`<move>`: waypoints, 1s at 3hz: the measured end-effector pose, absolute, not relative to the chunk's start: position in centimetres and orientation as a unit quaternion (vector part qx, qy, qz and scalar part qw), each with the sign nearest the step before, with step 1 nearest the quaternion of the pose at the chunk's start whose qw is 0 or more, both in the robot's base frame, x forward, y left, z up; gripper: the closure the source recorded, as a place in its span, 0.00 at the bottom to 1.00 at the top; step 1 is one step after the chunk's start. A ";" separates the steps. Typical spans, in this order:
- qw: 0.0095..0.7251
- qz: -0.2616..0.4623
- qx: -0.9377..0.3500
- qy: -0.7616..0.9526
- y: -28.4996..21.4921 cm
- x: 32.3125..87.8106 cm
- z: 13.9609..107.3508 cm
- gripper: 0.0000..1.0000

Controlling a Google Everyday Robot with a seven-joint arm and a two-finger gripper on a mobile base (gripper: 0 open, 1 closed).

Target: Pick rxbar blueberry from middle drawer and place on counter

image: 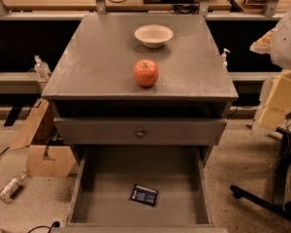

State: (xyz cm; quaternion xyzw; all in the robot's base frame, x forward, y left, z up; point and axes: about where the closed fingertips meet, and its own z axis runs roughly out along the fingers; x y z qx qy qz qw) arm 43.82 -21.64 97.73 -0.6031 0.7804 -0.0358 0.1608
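Note:
The rxbar blueberry [144, 194] is a small dark navy packet lying flat on the floor of the open middle drawer [92, 198], near its centre. The counter [97, 62] is the grey slab on top of the cabinet, above the drawer. My right gripper is in view. Its white rounded part and yellow finger pads show at the right edge, well above and to the right of the drawer.
A red apple [146, 73] stands near the counter's front middle and a white bowl [153, 35] near its back. A shut drawer panel with a round knob [140, 133] sits above the open drawer. A chair base [266, 198] is at right, with cardboard [39, 140] at left.

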 end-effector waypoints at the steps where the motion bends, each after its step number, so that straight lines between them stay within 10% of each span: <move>1: 0.161 -0.036 -0.603 0.780 -21.6 43.8 97.7 0.00; 3: 0.228 0.052 -0.607 0.759 -19.4 44.0 89.1 0.00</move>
